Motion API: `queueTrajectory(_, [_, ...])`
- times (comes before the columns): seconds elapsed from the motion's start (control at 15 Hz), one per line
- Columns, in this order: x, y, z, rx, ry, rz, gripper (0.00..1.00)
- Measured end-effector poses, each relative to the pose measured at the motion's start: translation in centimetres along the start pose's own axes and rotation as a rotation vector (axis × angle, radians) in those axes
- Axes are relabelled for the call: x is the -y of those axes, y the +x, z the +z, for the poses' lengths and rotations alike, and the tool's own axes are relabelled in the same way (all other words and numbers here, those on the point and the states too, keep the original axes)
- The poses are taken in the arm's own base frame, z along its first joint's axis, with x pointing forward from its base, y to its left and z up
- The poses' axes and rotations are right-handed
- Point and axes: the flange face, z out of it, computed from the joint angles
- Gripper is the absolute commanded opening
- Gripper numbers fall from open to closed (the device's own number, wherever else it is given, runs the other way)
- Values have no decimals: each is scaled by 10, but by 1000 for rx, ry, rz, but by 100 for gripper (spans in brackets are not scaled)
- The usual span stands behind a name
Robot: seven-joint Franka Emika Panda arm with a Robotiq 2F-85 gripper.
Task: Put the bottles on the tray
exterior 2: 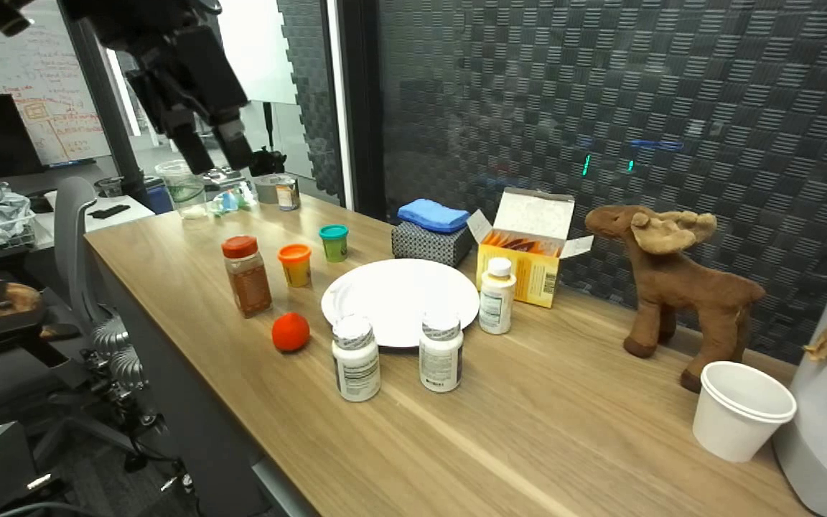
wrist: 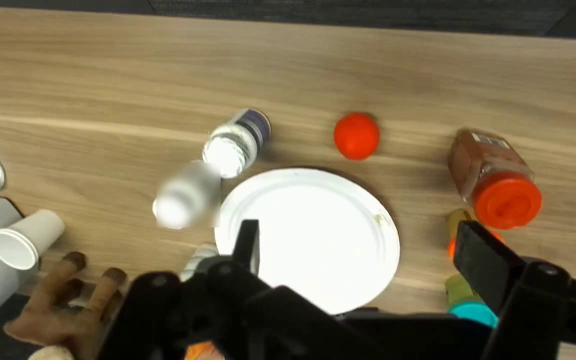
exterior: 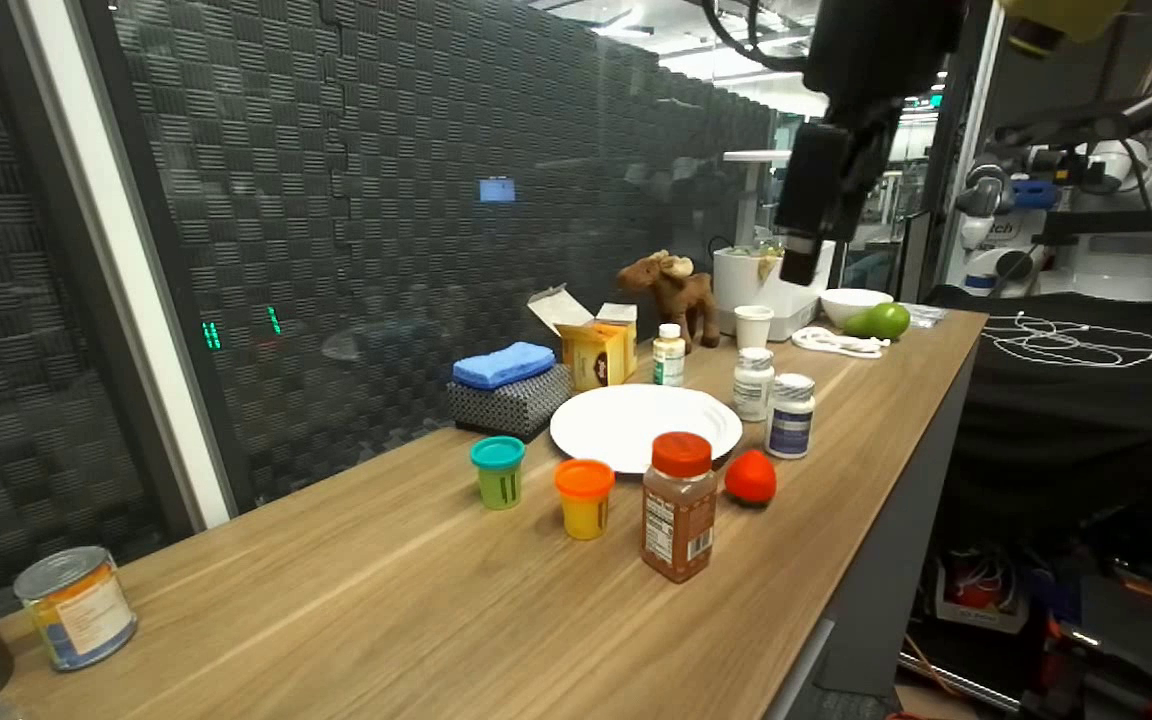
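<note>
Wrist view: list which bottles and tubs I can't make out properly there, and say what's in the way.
In the wrist view:
Orange-lidded tub: mostly hidden by the hand.
Teal-lidded green tub: partly covered by the hand.
Dark-labelled white bottle: its top is lost in glare.
Middle white bottle: smeared by blur, so no label can be read.
Lowest white bottle: mostly covered by the hand.
</note>
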Motion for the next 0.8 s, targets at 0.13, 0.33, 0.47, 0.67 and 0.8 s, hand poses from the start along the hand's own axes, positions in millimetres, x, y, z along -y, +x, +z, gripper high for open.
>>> queueTrajectory(0.13, [8,32,-2,-6,22,-14,100])
queueTrajectory(0.33, [31,82,15,7,58,-36,100])
queueTrajectory(0.47, [50,113,34,21,79,-38,100])
queueTrajectory(0.67, [80,154,67,50,109,-54,100])
queueTrajectory(0.8, [100,176,85,60,128,-74,100])
